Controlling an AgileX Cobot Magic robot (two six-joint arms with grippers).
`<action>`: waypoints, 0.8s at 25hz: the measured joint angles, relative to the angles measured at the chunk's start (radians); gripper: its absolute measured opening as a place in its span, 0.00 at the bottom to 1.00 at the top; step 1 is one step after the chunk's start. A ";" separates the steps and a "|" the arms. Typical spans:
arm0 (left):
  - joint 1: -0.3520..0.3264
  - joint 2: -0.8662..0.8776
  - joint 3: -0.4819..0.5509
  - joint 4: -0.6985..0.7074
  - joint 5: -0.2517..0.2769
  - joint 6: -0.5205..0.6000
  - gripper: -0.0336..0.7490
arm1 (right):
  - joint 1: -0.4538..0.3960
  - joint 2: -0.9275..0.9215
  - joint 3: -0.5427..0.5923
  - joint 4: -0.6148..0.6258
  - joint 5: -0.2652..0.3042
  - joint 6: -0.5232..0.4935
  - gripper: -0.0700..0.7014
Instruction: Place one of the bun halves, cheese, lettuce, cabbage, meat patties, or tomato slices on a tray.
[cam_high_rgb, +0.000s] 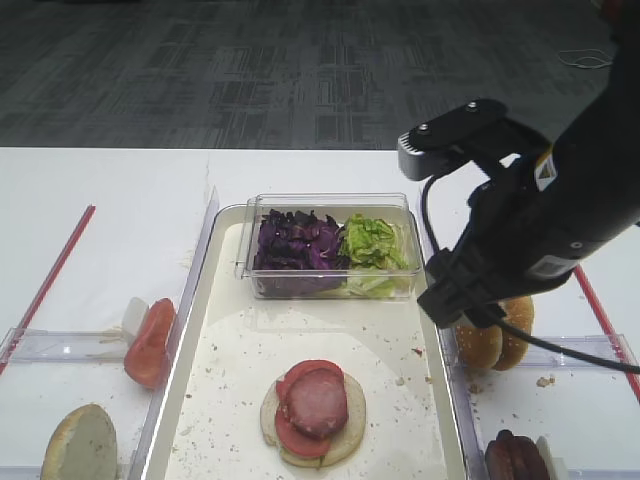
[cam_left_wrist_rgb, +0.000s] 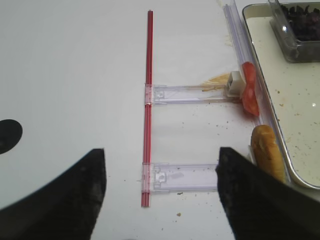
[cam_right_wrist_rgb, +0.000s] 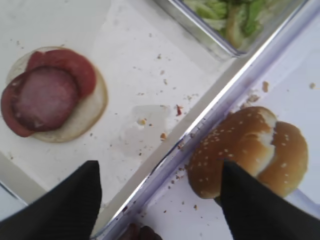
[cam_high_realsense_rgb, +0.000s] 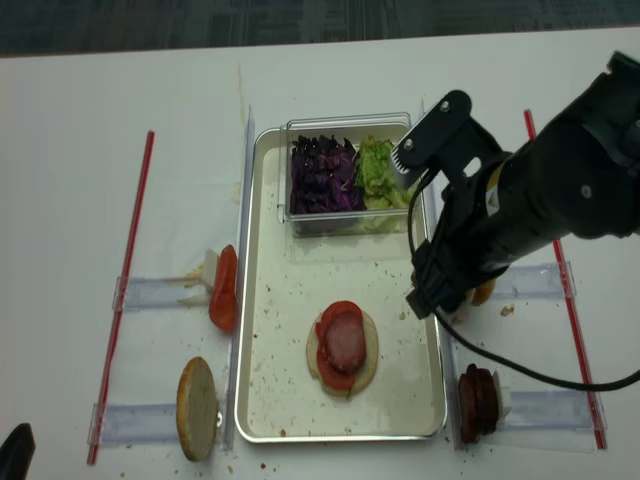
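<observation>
The cream tray (cam_high_rgb: 200, 400) carries a pale bun half (cam_high_rgb: 345, 440) topped with tomato slices (cam_high_rgb: 290, 430) and a meat patty (cam_high_rgb: 318, 400). My right gripper (cam_right_wrist_rgb: 160, 200) hangs open over the tray's right rim, holding nothing. One finger is above the tray and the other finger (cam_right_wrist_rgb: 260, 205) is next to the sesame bun halves (cam_right_wrist_rgb: 245, 150) lying just outside the tray. In the overhead view the right gripper (cam_high_rgb: 462, 308) partly hides those buns (cam_high_rgb: 495, 340). My left gripper (cam_left_wrist_rgb: 160, 195) is open and empty above bare table, left of a bun half (cam_left_wrist_rgb: 267, 155) and tomato slices (cam_left_wrist_rgb: 249, 90).
A clear box (cam_high_rgb: 330, 205) at the tray's back holds purple cabbage (cam_high_rgb: 295, 245) and lettuce (cam_high_rgb: 375, 245). More meat patties (cam_high_rgb: 515, 458) stand at the front right. Clear holders (cam_left_wrist_rgb: 190, 92) and red strips (cam_left_wrist_rgb: 148, 100) lie on the table on both sides of the tray.
</observation>
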 joint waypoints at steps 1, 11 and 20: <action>0.000 0.000 0.000 0.000 0.000 0.000 0.65 | -0.023 0.000 0.000 0.006 0.002 0.003 0.79; 0.000 0.000 0.000 0.000 0.000 0.000 0.65 | -0.360 0.000 0.000 0.025 0.079 0.028 0.79; 0.000 0.000 0.000 0.000 0.000 0.000 0.65 | -0.606 0.000 0.000 0.025 0.122 0.071 0.79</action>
